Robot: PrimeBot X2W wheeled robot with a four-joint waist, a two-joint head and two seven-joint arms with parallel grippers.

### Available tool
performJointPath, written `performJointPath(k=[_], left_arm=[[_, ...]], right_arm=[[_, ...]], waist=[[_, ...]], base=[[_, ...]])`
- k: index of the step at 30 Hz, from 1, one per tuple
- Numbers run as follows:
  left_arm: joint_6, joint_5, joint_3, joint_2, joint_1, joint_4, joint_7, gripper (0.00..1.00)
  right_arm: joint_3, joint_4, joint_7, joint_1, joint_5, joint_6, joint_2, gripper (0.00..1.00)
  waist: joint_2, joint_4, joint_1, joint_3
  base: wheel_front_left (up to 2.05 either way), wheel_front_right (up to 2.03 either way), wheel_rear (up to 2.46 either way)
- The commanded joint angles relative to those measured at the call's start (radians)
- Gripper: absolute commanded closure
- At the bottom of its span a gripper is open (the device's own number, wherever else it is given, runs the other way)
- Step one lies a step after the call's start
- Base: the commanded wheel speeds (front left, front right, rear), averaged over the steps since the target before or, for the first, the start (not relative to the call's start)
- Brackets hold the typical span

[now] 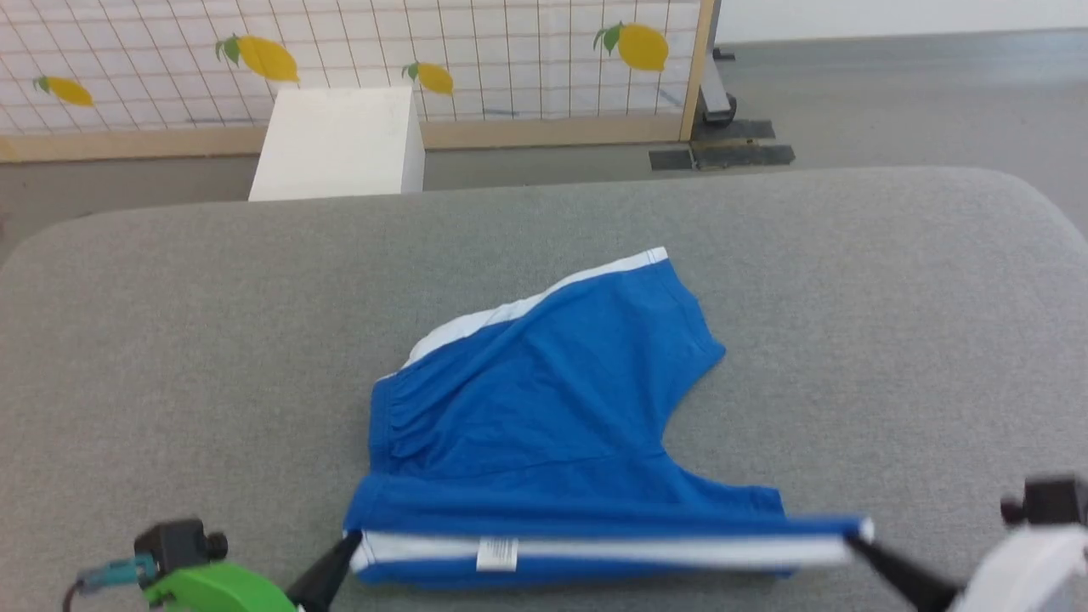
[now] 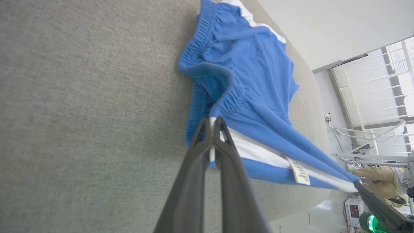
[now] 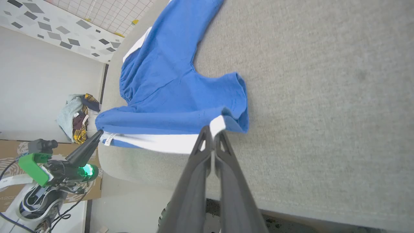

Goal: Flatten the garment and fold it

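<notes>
The garment (image 1: 544,399), small royal-blue shorts with white side stripes, lies on the grey padded table (image 1: 850,340). Its near edge is lifted and stretched taut between both grippers, a white stripe and small white label (image 1: 497,554) along it. My left gripper (image 1: 347,539) is shut on the waistband corner (image 2: 214,124) at the lower left. My right gripper (image 1: 854,541) is shut on the leg-hem corner (image 3: 216,124) at the lower right. The far half rests wrinkled on the table, its elastic waistband (image 2: 200,35) gathered.
A white box (image 1: 340,140) stands beyond the table's far edge before a lemon-patterned grid screen (image 1: 476,51). A pile of clothes (image 3: 76,116) lies off the table's left. The table's near edge (image 3: 291,207) runs just under the grippers.
</notes>
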State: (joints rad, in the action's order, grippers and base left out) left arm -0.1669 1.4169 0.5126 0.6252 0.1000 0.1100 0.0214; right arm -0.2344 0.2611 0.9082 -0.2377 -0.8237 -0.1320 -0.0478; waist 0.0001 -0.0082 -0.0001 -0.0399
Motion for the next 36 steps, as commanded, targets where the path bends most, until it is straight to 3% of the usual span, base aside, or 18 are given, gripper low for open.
performJointPath(k=[1,9,15,25,36], left_arm=[[0.007,0.000,-0.016,0.019,-0.045,-0.002,0.007,1.00],[0.069,0.004,-0.023,-0.005,-0.268,-0.081,0.091,1.00],[0.106,0.007,-0.018,-0.022,-0.354,-0.136,0.126,1.00],[0.122,-0.027,-0.019,-0.042,-0.487,-0.206,0.139,1.00],[0.165,-0.042,-0.007,-0.063,-0.560,-0.224,0.152,1.00]], right_arm=[[-0.001,-0.017,-0.028,0.064,0.024,0.001,-0.003,1.00],[0.036,-0.208,-0.136,0.408,0.182,0.001,-0.003,1.00],[0.069,-0.355,-0.169,0.581,0.256,0.001,-0.002,1.00],[0.110,-0.550,-0.276,0.826,0.375,0.001,-0.002,1.00],[0.166,-0.899,-0.392,1.134,0.421,0.001,-0.002,1.00]], waist=[[-0.0001,-0.001,0.0001,-0.028],[-0.0001,0.018,0.0001,-0.143],[-0.0001,0.026,0.0001,-0.196],[-0.0001,0.043,0.0001,-0.282],[-0.0001,0.071,0.0001,-0.382]], base=[[0.00,0.00,0.00],[0.00,0.00,0.00],[0.00,0.00,0.00],[0.00,0.00,0.00],[0.00,0.00,0.00]])
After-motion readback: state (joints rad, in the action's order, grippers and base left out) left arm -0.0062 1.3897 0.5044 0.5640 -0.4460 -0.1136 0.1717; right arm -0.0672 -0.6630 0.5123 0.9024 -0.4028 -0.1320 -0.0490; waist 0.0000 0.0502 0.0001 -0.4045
